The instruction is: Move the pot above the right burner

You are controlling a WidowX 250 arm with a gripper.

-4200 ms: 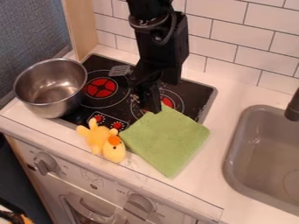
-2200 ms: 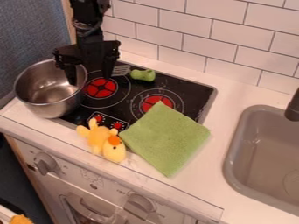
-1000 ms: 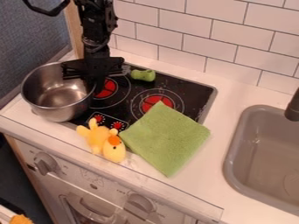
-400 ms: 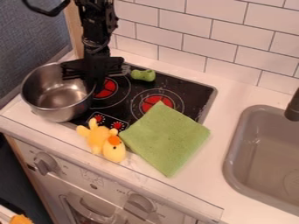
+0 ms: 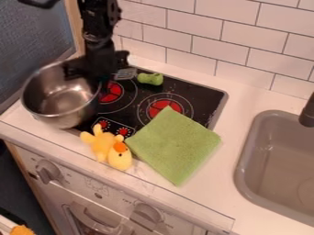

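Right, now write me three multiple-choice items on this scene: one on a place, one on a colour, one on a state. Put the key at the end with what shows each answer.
1. Where is the plush toy?
A) In the sink
B) Just left of the cloth
C) Inside the pot

2. What colour is the cloth?
A) Green
B) Blue
C) White

3. What state is the pot in?
A) Covered by a lid
B) Upside down
C) Uncovered, mouth up

Key:
1. B: the toy lies beside the cloth's left corner.
2. A: its whole visible face is light green.
3. C: its inside shows through the open top.
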